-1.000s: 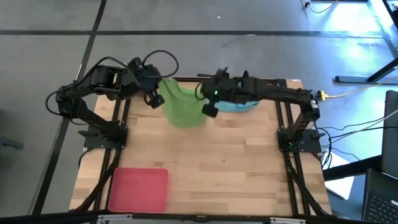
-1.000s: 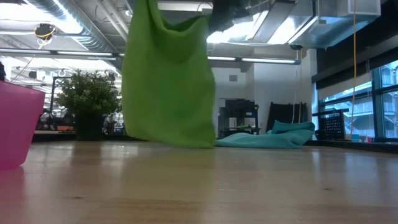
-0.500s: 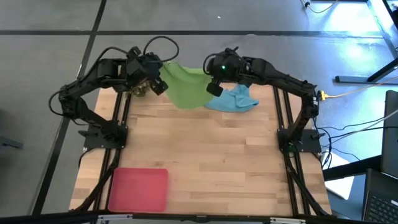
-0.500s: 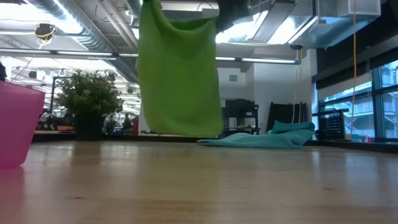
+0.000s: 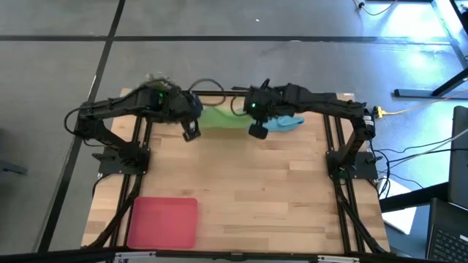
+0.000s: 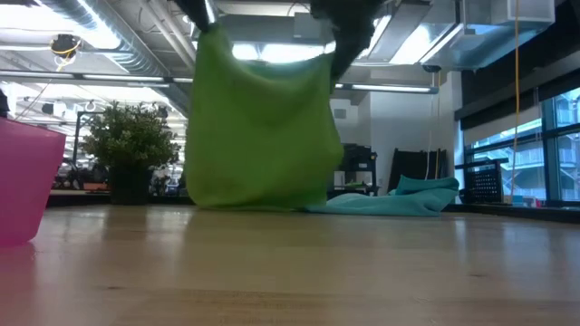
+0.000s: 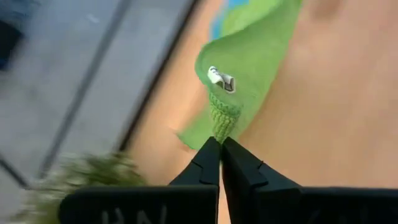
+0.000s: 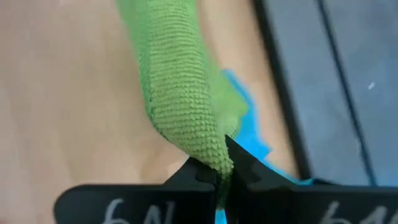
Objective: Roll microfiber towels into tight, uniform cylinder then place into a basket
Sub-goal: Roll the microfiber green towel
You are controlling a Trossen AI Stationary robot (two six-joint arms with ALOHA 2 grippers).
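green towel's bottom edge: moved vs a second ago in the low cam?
Yes. The green towel, pinched by both claws, hangs wider, its bottom edge near the table, reaching farther toward the blue towel.

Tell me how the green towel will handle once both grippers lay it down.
Likely floppy: the green towel hangs slack between the left gripper and the right gripper, each shut on a corner. Probably light, since fingertip pinches carry it. Its knobbly weave should grip the table rather than slide, though it may bunch like the blue towel.

Open-plan lab or office, exposed ceiling ducts [image 6: 109, 41], strip lights, potted plant [image 6: 130, 145]
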